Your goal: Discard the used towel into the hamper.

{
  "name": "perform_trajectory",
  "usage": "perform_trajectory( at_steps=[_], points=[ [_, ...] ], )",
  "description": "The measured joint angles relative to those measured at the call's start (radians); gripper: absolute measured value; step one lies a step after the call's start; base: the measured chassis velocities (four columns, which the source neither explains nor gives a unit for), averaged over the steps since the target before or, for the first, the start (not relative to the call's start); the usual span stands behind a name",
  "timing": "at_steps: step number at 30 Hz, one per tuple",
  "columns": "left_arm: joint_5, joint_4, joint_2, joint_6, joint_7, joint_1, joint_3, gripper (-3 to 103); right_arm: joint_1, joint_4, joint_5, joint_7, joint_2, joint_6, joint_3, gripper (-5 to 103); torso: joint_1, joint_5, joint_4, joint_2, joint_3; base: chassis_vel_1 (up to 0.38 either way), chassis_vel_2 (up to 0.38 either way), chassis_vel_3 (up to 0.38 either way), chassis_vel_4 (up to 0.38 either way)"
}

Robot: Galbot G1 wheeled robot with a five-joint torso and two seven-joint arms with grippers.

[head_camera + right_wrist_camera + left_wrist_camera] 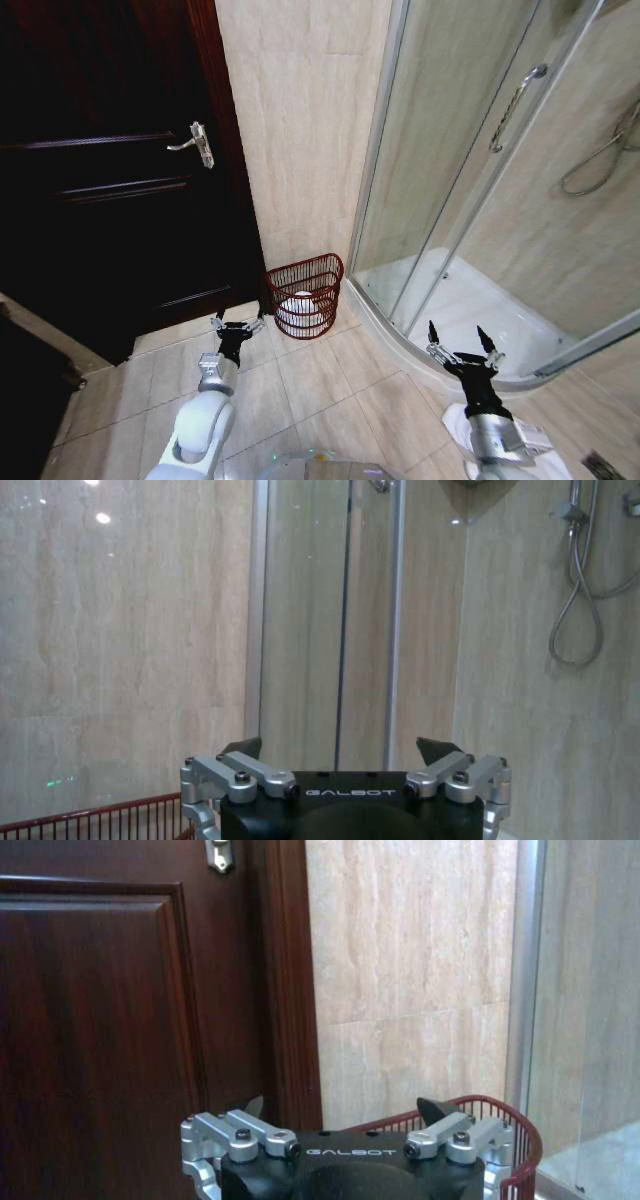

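The hamper (306, 294), a small round red-brown wire basket, stands on the floor tiles against the beige wall, between the door and the shower. A white bundle (298, 304) that looks like the towel lies inside it. My left gripper (237, 325) hangs open and holds nothing, just left of the hamper and close to its rim. In the left wrist view this gripper (345, 1108) faces the door frame, with the hamper's rim (522, 1140) beside it. My right gripper (462, 346) is open and holds nothing, to the right in front of the shower tray. The right wrist view shows it (340, 747) with the hamper's rim (100, 819) off to one side.
A dark wooden door (110, 200) with a metal handle (195, 140) stands on the left. A glass shower enclosure (450, 150) with a raised curved tray (470, 300) takes up the right. Beige floor tiles (320, 380) lie between the arms.
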Motion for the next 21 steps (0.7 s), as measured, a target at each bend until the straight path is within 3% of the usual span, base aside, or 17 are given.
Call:
perform_trajectory(
  at_steps=[21],
  points=[
    [0.012,0.004,0.009,0.001,-0.003,-0.018,0.019,100,0.006,-0.013,-0.008,0.001,0.0,0.006,-0.01,100,0.0,0.0,-0.0001,0.0,0.0,-0.029,-0.02,-0.029,-0.03]
  ],
)
